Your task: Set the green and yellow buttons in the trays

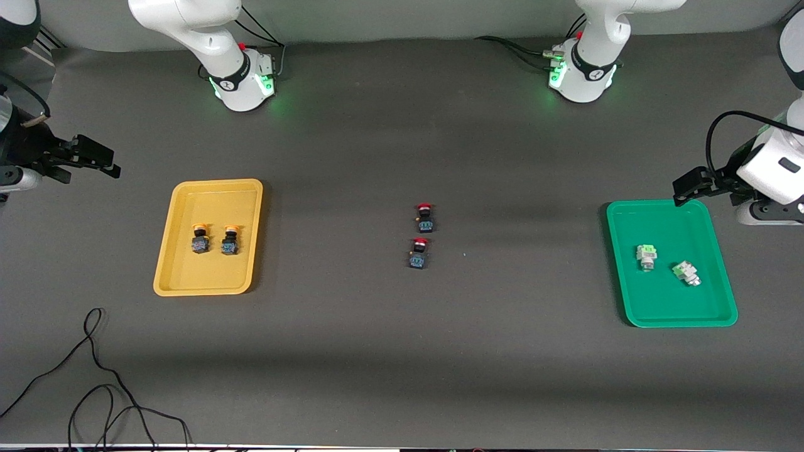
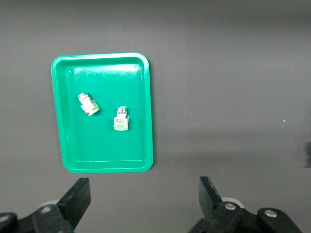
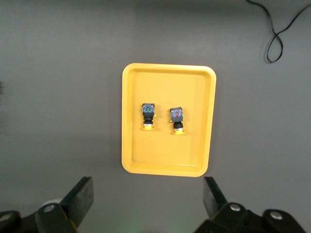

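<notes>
Your dark grey matte table (image 1: 402,351) holds two glossy, round-cornered trays: yellow tray (image 1: 182,276) with both yellow buttons (image 1: 213,240), green tray (image 1: 628,276) with both green buttons (image 1: 667,263) (red buttons (image 1: 422,235) mid-table). Left gripper (image 1: 684,188) and right gripper (image 1: 100,160) wait, fingers spread wide.

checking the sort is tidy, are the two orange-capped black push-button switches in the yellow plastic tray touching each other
Apart. The right wrist view shows bare yellow plastic tray floor between the two orange-capped black push-button switches; the front view shows the same gap.
</notes>
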You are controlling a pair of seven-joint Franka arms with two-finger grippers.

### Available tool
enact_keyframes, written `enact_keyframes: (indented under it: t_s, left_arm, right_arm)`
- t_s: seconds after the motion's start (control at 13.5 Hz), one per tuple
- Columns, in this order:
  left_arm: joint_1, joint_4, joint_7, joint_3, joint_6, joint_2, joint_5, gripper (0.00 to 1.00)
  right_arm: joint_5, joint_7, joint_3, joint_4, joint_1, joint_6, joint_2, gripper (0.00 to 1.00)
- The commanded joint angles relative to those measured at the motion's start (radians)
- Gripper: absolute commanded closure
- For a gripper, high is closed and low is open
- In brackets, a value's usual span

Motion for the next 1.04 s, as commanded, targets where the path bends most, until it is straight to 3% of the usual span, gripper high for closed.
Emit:
enact_keyframes:
  t_s: [0.0, 0.96]
  left_arm:
    - [-0.014, 0.015, -0.006, 0.006, -0.015, -0.001, 0.015, 0.01]
    - [-0.01, 0.012, -0.007, 0.006, -0.006, -0.01, -0.005, 0.01]
  right_arm:
    - [-0.029, 0.01, 0.029, 0.086, -0.008, 0.006, 0.058, 0.0]
    - [-0.034, 0.023, 0.036, 0.083, 0.004, -0.028, 0.058, 0.0]
